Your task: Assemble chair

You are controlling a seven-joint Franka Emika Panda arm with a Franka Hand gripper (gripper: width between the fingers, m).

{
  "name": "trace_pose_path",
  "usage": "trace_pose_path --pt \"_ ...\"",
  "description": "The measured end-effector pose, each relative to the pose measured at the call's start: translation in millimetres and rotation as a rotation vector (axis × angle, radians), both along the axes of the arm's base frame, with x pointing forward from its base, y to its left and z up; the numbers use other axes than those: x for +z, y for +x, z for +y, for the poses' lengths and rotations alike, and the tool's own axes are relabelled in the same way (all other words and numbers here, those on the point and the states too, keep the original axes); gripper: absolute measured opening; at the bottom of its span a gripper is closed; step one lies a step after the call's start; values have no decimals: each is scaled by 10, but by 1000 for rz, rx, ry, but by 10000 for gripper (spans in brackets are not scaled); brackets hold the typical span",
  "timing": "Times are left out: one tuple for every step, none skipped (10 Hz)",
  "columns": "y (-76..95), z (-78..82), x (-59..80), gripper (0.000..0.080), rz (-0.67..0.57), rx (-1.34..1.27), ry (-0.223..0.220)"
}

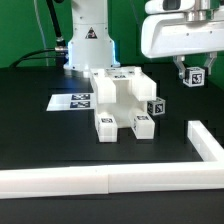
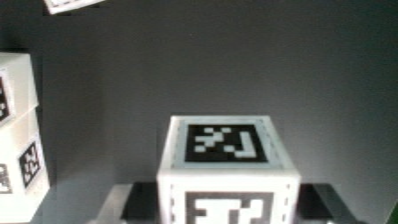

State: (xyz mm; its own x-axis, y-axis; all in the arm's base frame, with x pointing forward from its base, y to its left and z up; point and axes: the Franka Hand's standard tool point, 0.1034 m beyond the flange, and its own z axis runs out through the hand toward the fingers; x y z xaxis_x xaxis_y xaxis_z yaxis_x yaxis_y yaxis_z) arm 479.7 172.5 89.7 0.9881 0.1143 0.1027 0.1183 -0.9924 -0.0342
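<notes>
My gripper [image 1: 191, 72] hangs at the exterior view's upper right, above the black table. It is shut on a small white chair part with black marker tags [image 1: 192, 78] and holds it clear of the table. In the wrist view the gripper [image 2: 226, 203] has this tagged part [image 2: 226, 150] between its dark fingers [image 2: 139, 197]. A cluster of white chair parts [image 1: 121, 100], several of them tagged, stands in the middle of the table, to the exterior view's left of the gripper. One edge of it shows in the wrist view [image 2: 16, 120].
The marker board [image 1: 71, 101] lies flat on the exterior view's left of the parts. A white L-shaped rail runs along the front [image 1: 100, 181] and up the right side [image 1: 206, 142]. The arm's base [image 1: 88, 45] stands at the back.
</notes>
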Motion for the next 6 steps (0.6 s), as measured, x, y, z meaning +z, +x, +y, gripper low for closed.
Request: trace_pose_path --pt "22 -55 140 289 6 22 3" --pt "53 -131 310 289 -9 29 12" --pt "41 -223 406 289 -15 39 15" --pt "-3 -360 516 289 -17 36 19" --pt "-12 -466 577 289 -19 33 26" --pt "-9 -452 554 289 -18 33 24"
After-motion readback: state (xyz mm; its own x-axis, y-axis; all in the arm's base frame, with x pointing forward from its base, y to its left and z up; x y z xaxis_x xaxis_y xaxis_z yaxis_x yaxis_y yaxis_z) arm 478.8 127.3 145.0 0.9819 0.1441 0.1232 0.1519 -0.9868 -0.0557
